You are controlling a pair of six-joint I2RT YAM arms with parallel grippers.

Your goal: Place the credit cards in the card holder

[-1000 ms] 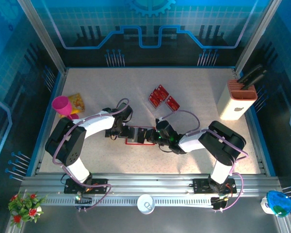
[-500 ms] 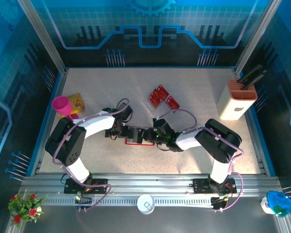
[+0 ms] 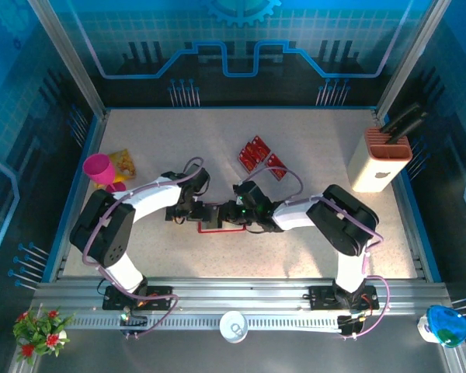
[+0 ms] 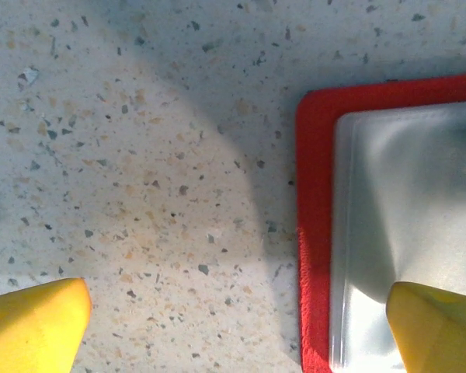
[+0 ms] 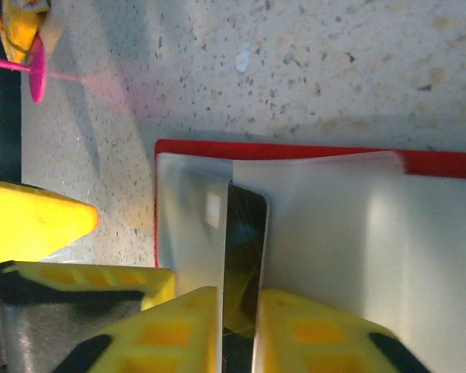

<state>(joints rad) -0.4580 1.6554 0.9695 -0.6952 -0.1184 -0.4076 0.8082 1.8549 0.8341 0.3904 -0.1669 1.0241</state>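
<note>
R gripper [image 5: 238,301] is straddling a dark credit card [image 5: 245,233] with narrow jaws; grip can't be confirmed. The credit card is sitting partway in the card holder [image 5: 279,149], mid table [image 3: 179,140]. L gripper [image 4: 234,322] is standing wide over the rim. Likely risk: retracting now may be dragging the half-seated card out.

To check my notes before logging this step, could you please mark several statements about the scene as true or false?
The left jaws stand wide open. True.
A dark card sits between the right jaws, over the card holder. True.
The card holder is folded shut. False: it lies open, pale inside up.
No credit cards lie loose on the table. False: red cards lie on the table beyond the holder.
</note>
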